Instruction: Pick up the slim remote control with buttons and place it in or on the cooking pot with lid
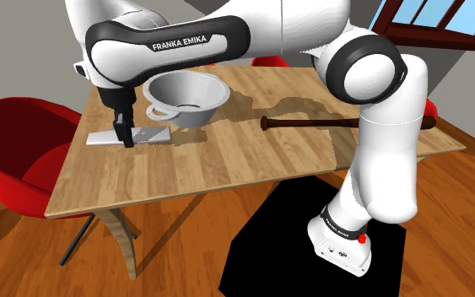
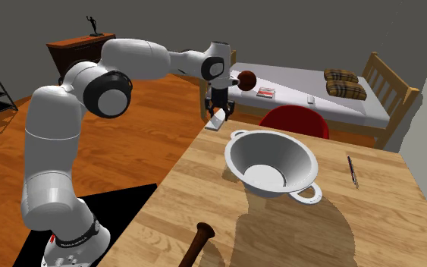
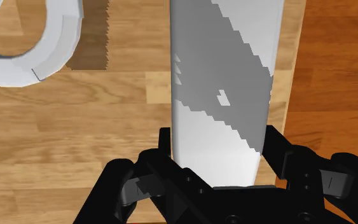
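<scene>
Arm (image 1: pixel 168 42) reaches down over the table (image 1: pixel 227 173) edge, gripper (image 1: pixel 126 139) vertical. Fingers clamp one grey remote (image 1: pixel 149 135) by both sides. Also counted: one open pot (image 1: pixel 212 105), one dark club (image 1: pixel 328 123), one pen (image 2: pixel 352 171).

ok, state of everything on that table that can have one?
tool: shut on the remote, one finger against each long edge.
remote: lying flat on the table, near its edge.
pot: upright, no lid on it, nothing inside.
bat: lying on its side on the table.
pen: lying flat on the table.
</scene>
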Controlling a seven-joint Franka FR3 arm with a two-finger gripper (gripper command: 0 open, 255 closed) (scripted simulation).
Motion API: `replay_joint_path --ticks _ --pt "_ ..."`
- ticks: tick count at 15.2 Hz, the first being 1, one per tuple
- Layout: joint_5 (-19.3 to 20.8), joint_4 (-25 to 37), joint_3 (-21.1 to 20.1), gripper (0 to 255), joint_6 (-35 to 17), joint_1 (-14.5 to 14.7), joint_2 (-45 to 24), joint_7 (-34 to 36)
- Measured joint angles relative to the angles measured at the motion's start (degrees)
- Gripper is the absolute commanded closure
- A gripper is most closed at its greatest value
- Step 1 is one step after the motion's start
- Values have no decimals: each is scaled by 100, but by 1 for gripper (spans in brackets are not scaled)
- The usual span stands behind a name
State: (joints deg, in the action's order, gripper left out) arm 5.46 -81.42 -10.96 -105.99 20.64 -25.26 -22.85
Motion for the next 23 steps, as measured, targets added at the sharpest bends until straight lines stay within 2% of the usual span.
replay_joint_path --ticks 15,23 --pt "-4 1243 -15 255 1185 70 -57 -32" --pt "-122 1003 189 255 1163 -554 182 -827"
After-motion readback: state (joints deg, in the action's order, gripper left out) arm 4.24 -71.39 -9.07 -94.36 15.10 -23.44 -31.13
